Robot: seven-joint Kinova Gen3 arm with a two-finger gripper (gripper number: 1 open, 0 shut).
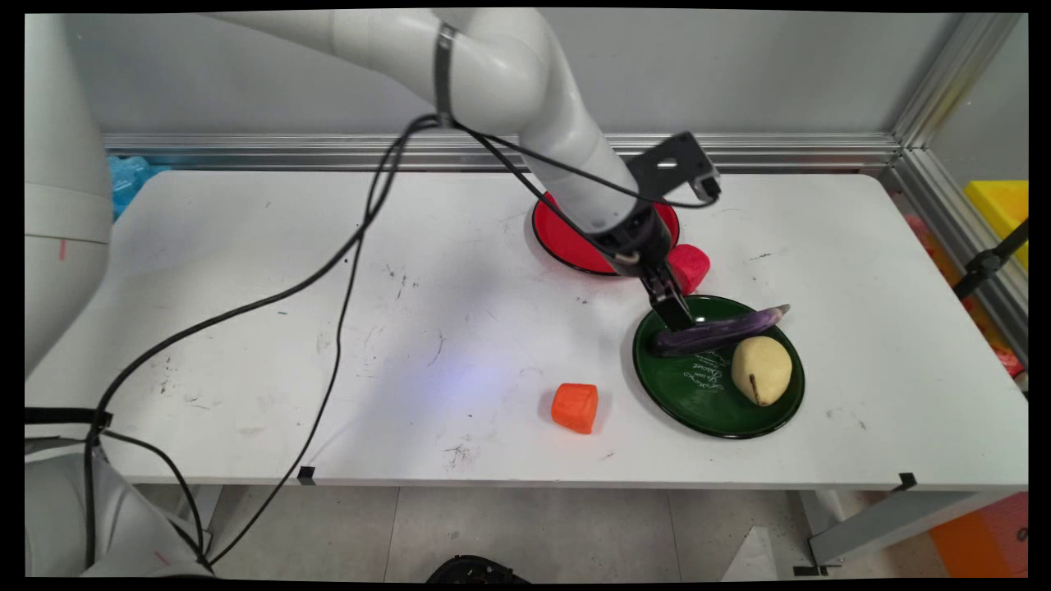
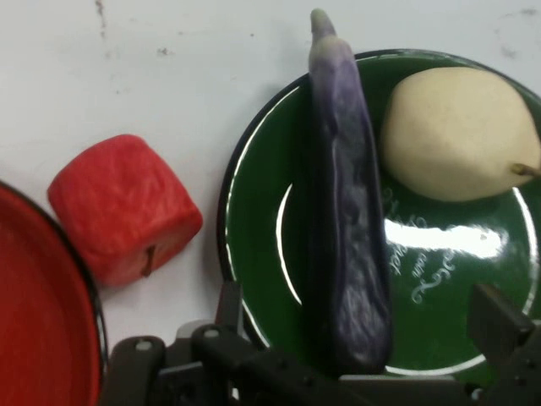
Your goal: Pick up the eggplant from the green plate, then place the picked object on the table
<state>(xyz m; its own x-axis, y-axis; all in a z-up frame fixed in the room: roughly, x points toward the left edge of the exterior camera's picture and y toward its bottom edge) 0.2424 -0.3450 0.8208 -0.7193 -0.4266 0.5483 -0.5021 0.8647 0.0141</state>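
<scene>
Arm pose: The white arm came in from the upper left of the main view, bent at a joint near the top, and sloped down to the right across the red plate [image 1: 566, 238], with black cables hanging from it toward the table's near left side.
Gripper: The black gripper [image 1: 675, 314] pointed down and rightward at the left rim of the green plate [image 1: 698, 402]. In the hand view its fingers [image 2: 235, 306] stood spread apart, one on each side of the near end of the eggplant [image 2: 345, 211], with a clear gap between each finger and the eggplant; it gripped nothing.
Eggplant: The long purple eggplant lay across the far part of the green plate, its stem tip reaching just past the plate's right rim in the main view and its blunt end under the gripper.
Pear: A pale yellow pear [image 1: 761, 370] lay on the same plate, just beside the eggplant on the near right side.
Red block: A red cube-like piece [image 1: 688, 267] sat on the table between the red plate and the green plate, close to both.
Orange block: An orange cube-like piece [image 1: 575, 407] sat on the white table [image 1: 246, 328], left of the green plate and apart from it.
</scene>
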